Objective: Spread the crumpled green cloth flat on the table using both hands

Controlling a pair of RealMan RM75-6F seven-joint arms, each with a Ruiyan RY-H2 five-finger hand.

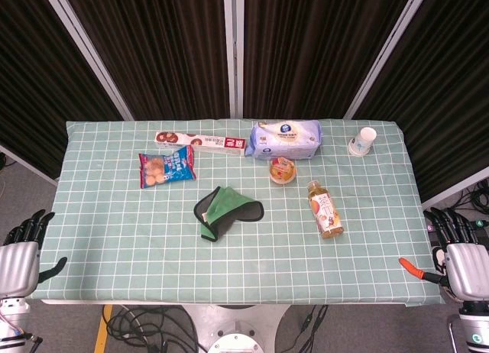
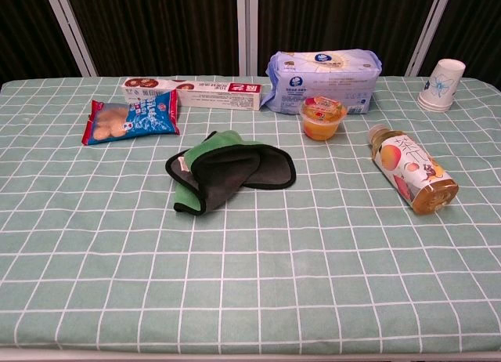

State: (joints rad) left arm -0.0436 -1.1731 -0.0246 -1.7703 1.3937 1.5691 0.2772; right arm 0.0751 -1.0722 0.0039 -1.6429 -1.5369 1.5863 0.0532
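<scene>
The green cloth (image 1: 226, 210) with a dark edge and dark underside lies folded and crumpled near the middle of the table; in the chest view the cloth (image 2: 227, 170) shows green on top and dark grey in front. My left hand (image 1: 21, 254) hangs off the table's left front corner, fingers apart, holding nothing. My right hand (image 1: 457, 254) hangs off the right front corner, fingers apart and empty. Both hands are far from the cloth and do not show in the chest view.
On the checked tablecloth (image 1: 114, 238) lie a blue cookie bag (image 1: 166, 168), a long biscuit box (image 1: 202, 142), a tissue pack (image 1: 285, 137), a jelly cup (image 1: 282, 170), a juice bottle (image 1: 325, 208) and a paper cup (image 1: 364, 141). The right hand's thumb has an orange tip.
</scene>
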